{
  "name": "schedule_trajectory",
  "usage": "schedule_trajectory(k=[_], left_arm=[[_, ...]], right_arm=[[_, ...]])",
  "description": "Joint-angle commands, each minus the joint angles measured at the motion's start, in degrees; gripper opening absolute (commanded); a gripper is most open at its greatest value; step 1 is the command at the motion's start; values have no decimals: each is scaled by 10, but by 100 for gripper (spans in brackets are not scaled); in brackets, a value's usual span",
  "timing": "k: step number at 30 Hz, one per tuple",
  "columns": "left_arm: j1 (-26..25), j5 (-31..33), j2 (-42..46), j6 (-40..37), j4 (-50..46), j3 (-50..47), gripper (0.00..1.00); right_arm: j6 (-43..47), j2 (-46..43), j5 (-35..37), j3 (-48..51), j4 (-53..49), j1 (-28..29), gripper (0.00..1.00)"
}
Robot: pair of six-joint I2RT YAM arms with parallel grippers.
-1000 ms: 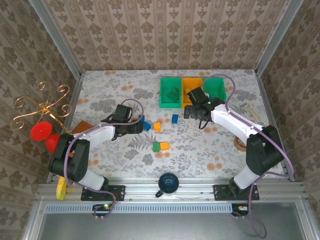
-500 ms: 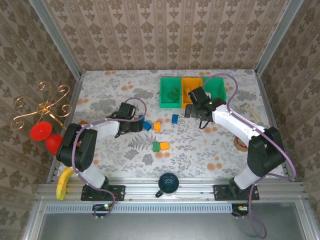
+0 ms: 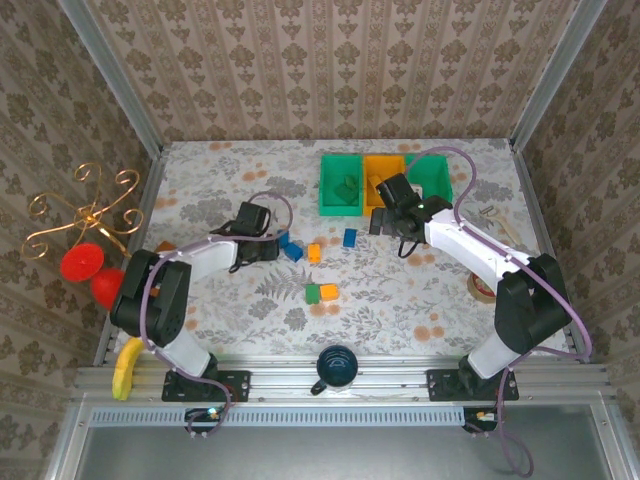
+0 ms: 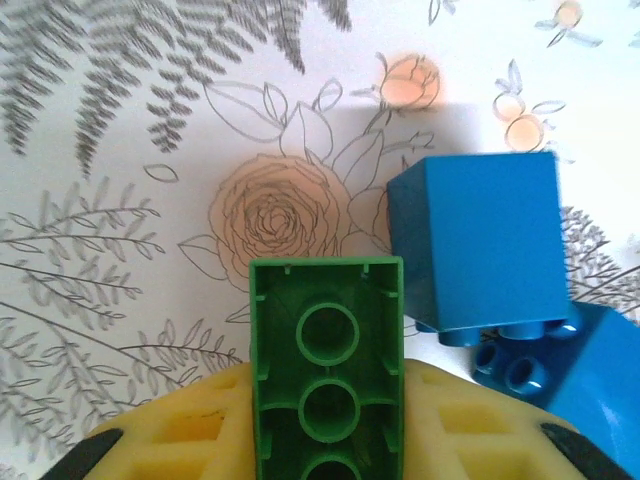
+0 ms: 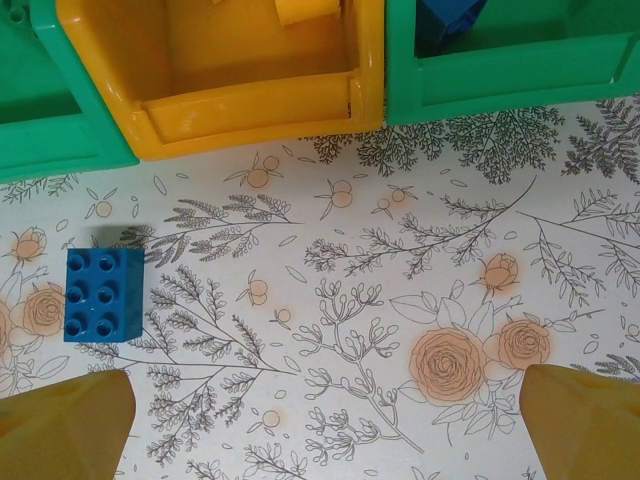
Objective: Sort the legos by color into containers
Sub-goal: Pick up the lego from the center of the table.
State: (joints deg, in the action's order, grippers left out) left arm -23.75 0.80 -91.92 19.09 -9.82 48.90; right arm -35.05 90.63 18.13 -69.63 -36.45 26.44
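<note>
Two green bins [image 3: 340, 208] and one orange bin [image 3: 380, 162], glossy plastic, stand in a row at the far side of the floral counter [image 3: 420, 290]. The left claw [image 4: 325, 440] is clenched on one green brick [image 4: 325, 330], its hollow underside showing, just beside two blue bricks [image 4: 475, 250]. The right claw [image 5: 320, 430] is released, to the right of a six-stud blue brick [image 5: 103, 293]. Each bin seems to hold about one brick.

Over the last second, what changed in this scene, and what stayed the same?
The left tool closed on a green brick lying beside two blue bricks, and its arm shifted posture as it did. The right tool, open throughout, stayed about where it was. The loose bricks in the middle and the bins stayed where they were.
</note>
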Motion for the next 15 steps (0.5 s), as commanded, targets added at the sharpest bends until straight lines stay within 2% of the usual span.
schedule_trajectory(k=[1,8,11,15], left_arm=[[-5,13,41,-18,-9,31,24],[-16,-9,21,-43,5,113,24],[-20,-32,-11,-56,10,170,24],[-51,-47,-72,-75,18,252,24]], right_arm=[[-22,-29,34,-3,-10,4,100],[-41,-65,62,22,-1,4,100],[-50,-78,82,33,-5,4,100],[-61,-91,107,41,-18,4,100]])
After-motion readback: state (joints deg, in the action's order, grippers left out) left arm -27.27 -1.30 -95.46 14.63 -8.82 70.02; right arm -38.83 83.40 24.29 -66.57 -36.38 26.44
